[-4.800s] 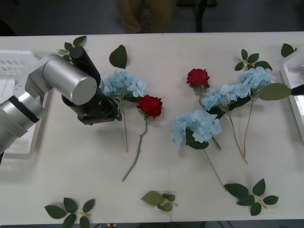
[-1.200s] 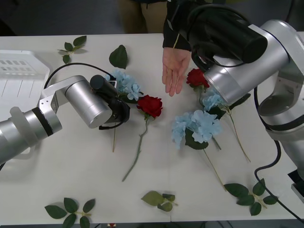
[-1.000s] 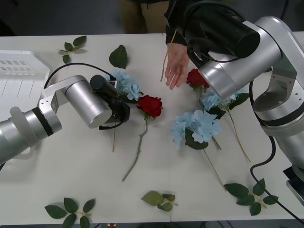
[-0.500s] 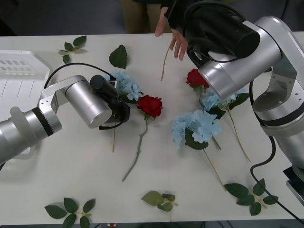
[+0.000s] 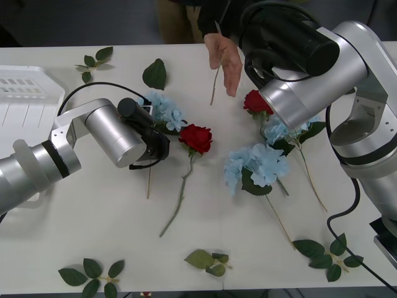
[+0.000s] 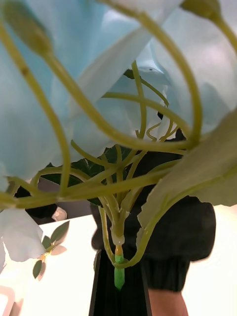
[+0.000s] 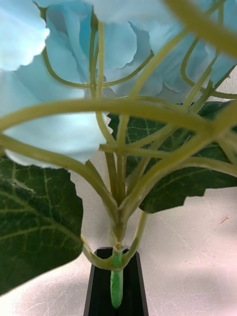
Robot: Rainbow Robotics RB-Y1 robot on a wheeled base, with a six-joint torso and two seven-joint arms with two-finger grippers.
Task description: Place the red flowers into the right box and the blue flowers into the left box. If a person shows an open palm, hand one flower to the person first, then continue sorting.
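My left gripper (image 7: 116, 292) is shut on the stem of a blue flower (image 5: 162, 109) lying on the table, just under its head. My right gripper (image 6: 119, 291), raised at the table's far side, is shut on another blue flower (image 6: 98, 74) close below its head. A person's hand (image 5: 226, 57) is open beside that flower's long stem (image 5: 214, 84), which hangs over the table. Two red flowers (image 5: 196, 138) (image 5: 258, 101) and two more blue flowers (image 5: 257, 164) (image 5: 276, 131) lie in the middle. The left box (image 5: 25, 93) stands at the far left. The right box is out of view.
Loose green leaf sprigs lie scattered: one large leaf (image 5: 155, 74) at the back, a sprig (image 5: 93, 59) near the left box, and others (image 5: 90, 276) (image 5: 211, 261) (image 5: 325, 254) along the front edge. The right arm's bulk (image 5: 322, 81) looms over the right half.
The person's open palm drew back a little and is open beside the hanging stem of the flower in my right gripper. The left arm has moved a little down and across.
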